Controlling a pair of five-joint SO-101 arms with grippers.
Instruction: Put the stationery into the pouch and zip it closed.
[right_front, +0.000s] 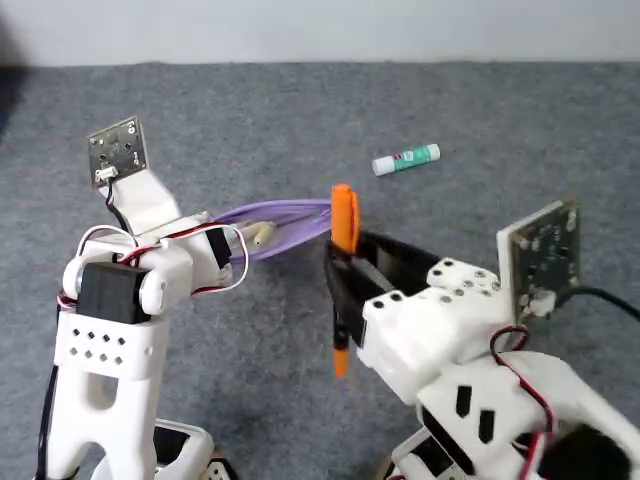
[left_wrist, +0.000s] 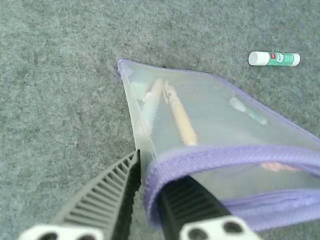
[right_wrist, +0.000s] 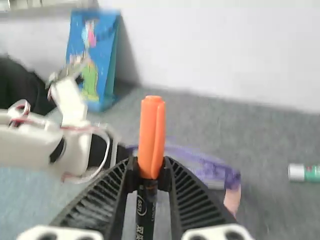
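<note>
The left pincer (left_wrist: 150, 175) is pinched on the purple rim of the pouch (left_wrist: 210, 125), which stretches from its fingers across the middle of the worktop (right_front: 250, 120). Two pale sticks (left_wrist: 182, 120) lie inside the pouch. The right pincer (right_wrist: 150, 167) is pressed on the marker (right_wrist: 151, 135), whose orange cap juts past its fingertips, right at the pouch's other end. The glue stick (right_front: 406, 159) lies apart, toward the worktop's far edge.

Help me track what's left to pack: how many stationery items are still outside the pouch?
2. The orange marker is clamped in the right gripper beside the pouch; the glue stick lies on the table beyond. Others may be hidden by the arms.
</note>
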